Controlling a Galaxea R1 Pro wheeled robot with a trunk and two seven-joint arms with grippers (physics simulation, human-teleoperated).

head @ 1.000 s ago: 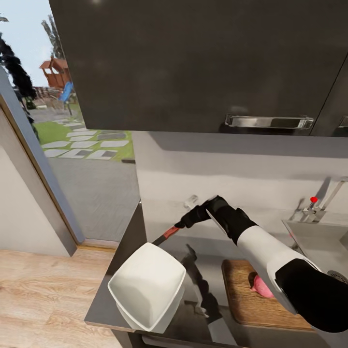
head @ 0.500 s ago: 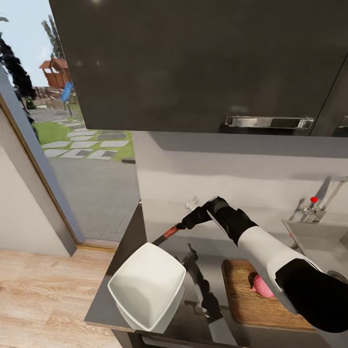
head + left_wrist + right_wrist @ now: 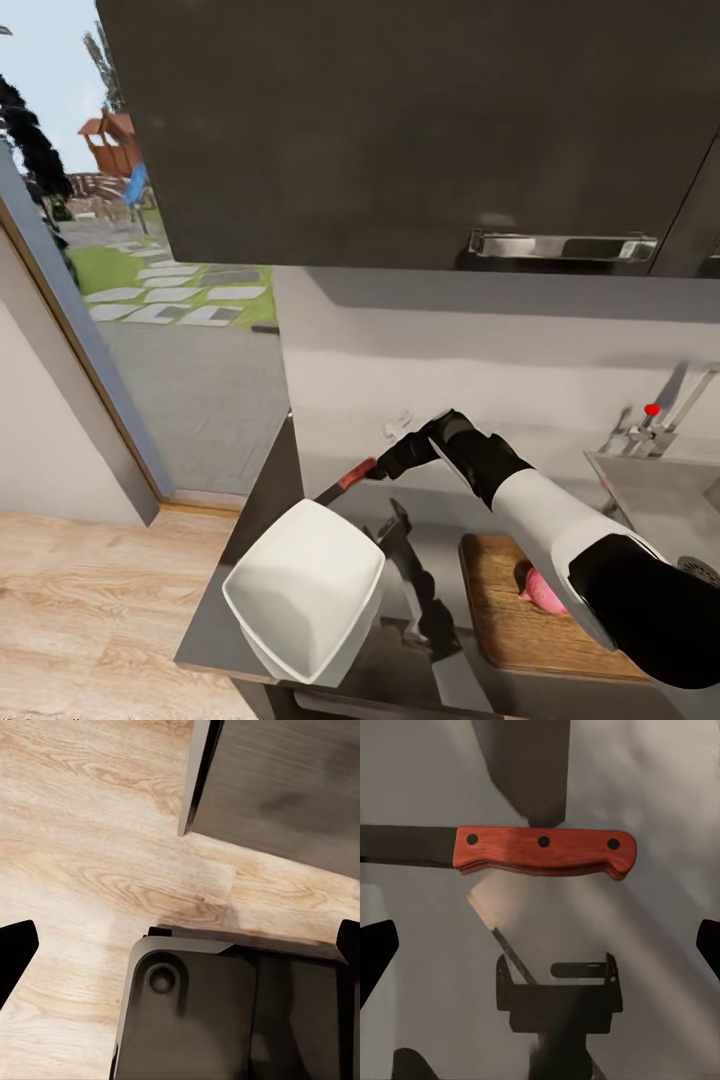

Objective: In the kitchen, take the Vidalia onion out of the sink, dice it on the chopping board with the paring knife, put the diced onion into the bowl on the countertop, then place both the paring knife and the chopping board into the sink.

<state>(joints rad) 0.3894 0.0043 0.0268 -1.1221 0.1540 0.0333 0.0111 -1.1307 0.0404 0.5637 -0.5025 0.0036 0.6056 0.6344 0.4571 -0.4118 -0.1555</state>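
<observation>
The paring knife point(image 3: 347, 481), red-handled with a dark blade, lies flat on the grey countertop point(image 3: 262, 497) just behind the white bowl point(image 3: 305, 590). My right gripper point(image 3: 384, 464) hovers at the knife's handle end. In the right wrist view the knife point(image 3: 544, 852) lies crosswise ahead of the right gripper point(image 3: 540, 945), whose fingers are spread wide and hold nothing. The dark wooden chopping board point(image 3: 515, 625) lies right of the bowl, and a pinkish onion point(image 3: 545, 595) rests on it, partly hidden by my right arm. My left gripper point(image 3: 180, 945) is open over the wooden floor.
The steel sink point(image 3: 660, 490) with its red-dotted tap point(image 3: 651, 409) is at the far right. Dark wall cabinets point(image 3: 400, 130) hang overhead. The countertop's left end drops off beside the bowl toward an open doorway point(image 3: 150, 300). The robot's dark base point(image 3: 225, 1020) is below the left gripper.
My right gripper has opened and backed slightly off the knife handle. The head view has shifted a little. Knife, bowl and board have stayed put.
</observation>
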